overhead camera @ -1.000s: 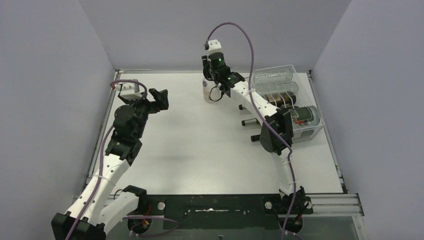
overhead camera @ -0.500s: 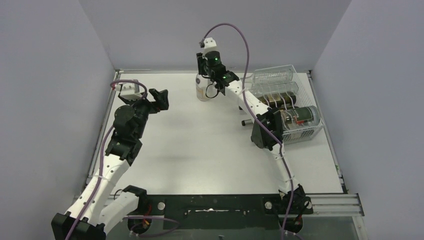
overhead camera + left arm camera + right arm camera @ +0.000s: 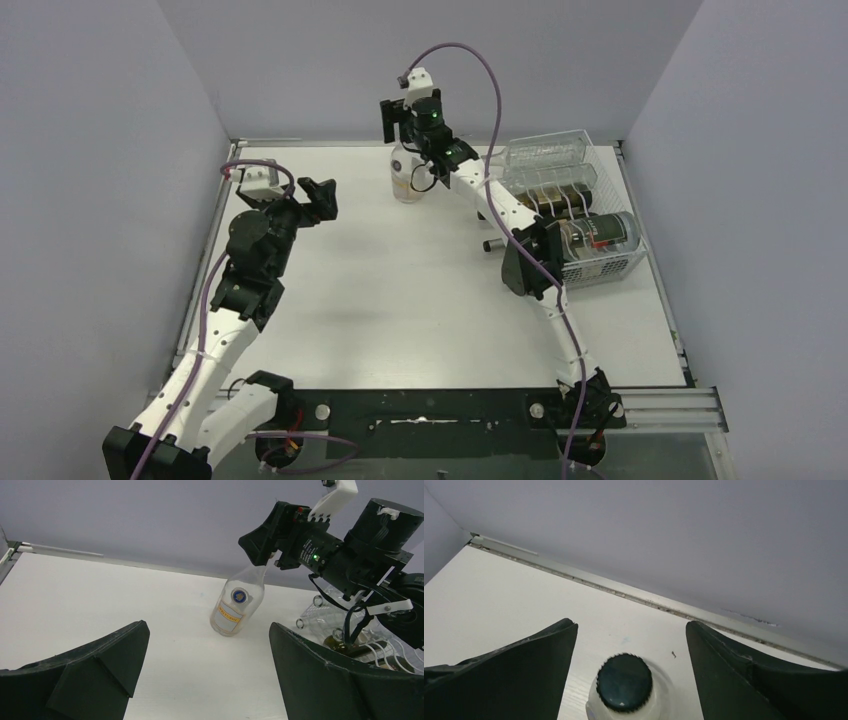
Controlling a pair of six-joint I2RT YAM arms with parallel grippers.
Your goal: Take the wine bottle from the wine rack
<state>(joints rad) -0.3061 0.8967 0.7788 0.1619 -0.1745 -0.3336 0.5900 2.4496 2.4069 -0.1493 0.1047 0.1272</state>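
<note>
The wine bottle [image 3: 405, 181], clear glass with a white and yellow label and a dark cap [image 3: 624, 681], stands on the table at the far middle, left of the wine rack [image 3: 612, 266]. My right gripper [image 3: 392, 120] hovers over its neck, open, one finger on each side of the cap [image 3: 631, 627] without touching it. In the left wrist view the bottle [image 3: 235, 607] sits under the right gripper [image 3: 262, 540]. At the left of the table my left gripper [image 3: 318, 195] stands open and empty [image 3: 208, 626], facing the bottle from a distance.
The white wire rack [image 3: 320, 622] at the far right still holds a dark bottle [image 3: 600, 229] and others lying behind it [image 3: 560, 188]. Grey walls close the table on three sides. The right arm stretches diagonally past the rack's left side.
The right gripper carried the bottle a little to the left, then opened and let go of it. The left arm has stayed still.
</note>
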